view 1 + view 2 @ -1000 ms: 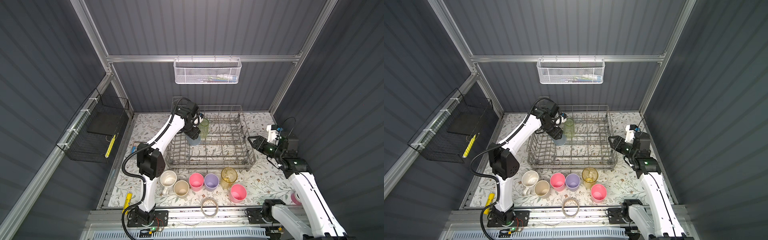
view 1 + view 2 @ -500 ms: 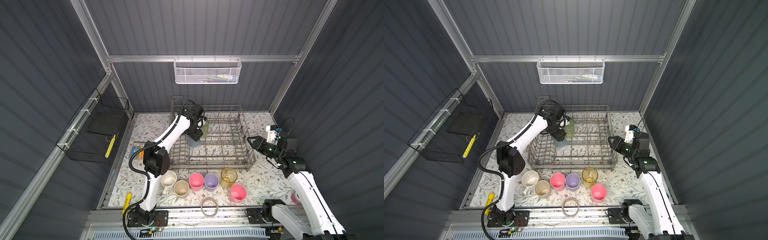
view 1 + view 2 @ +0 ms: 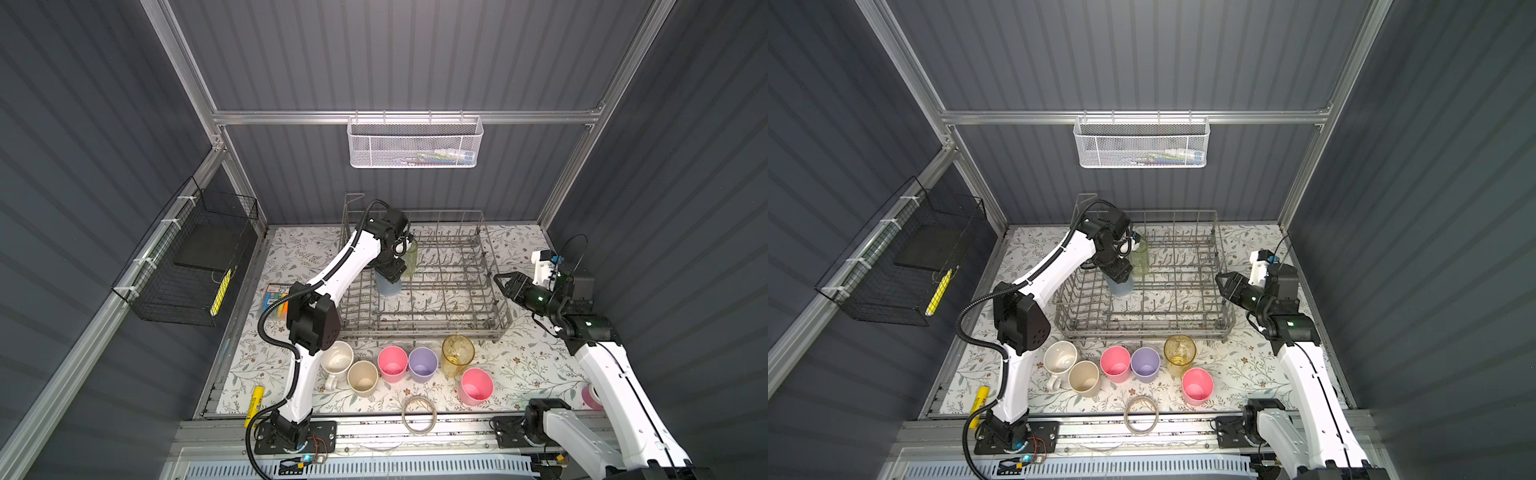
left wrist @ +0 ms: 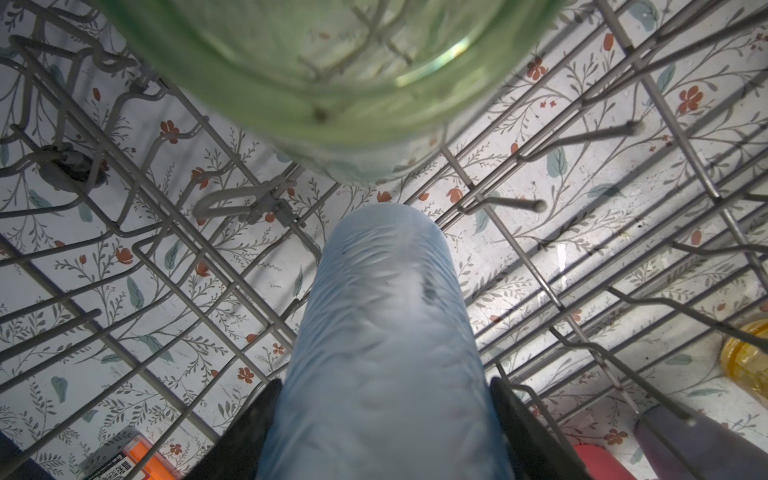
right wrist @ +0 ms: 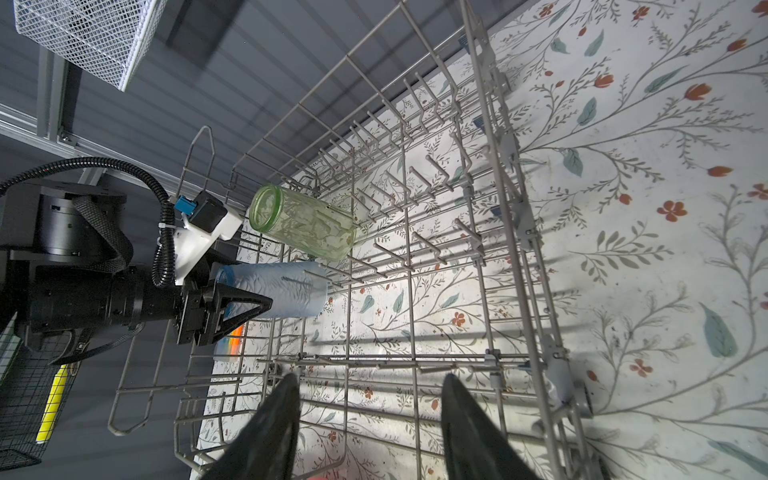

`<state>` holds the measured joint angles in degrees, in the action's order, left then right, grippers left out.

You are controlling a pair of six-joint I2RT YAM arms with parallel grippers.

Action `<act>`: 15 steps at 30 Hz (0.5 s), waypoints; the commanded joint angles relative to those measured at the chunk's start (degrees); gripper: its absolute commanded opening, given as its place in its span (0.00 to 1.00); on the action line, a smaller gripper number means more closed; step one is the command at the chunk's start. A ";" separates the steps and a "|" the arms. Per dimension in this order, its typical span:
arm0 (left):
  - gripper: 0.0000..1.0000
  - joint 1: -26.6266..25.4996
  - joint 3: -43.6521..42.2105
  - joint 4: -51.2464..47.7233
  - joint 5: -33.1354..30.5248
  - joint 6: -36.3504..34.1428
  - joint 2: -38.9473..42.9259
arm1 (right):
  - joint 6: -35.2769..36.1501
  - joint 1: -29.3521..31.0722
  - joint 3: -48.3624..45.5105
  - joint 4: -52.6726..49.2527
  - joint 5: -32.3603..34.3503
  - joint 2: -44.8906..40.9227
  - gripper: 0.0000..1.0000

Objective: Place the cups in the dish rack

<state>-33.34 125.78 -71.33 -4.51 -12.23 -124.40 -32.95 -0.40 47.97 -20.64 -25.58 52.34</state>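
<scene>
Six cups [image 3: 392, 363] stand mouths up on the bench [image 3: 519, 365] before the dish rack [image 3: 415, 328]. Right hand [image 3: 498, 281] hovers spread beside its right wall. Left hand [image 3: 390, 274], elbow swung rightward since a second ago, still pinches the blue tumbler [image 3: 388, 287] inside the rack, long axis near upright, beside the green tumbler [image 3: 411, 259].
</scene>
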 commanded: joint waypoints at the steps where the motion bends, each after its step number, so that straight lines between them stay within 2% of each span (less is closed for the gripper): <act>1: 0.68 -0.37 2.81 -2.06 0.49 1.05 -0.76 | 0.41 -0.21 -0.42 0.70 -0.70 0.21 0.55; 15: 0.83 -0.99 4.13 -1.81 2.32 1.28 -0.93 | 0.31 -0.21 -0.33 0.89 -1.03 1.11 0.58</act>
<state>-34.09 128.31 -71.81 -2.98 -11.35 -124.66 -32.95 -0.40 47.97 -20.62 -25.74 53.06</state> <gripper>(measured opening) 0.823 0.581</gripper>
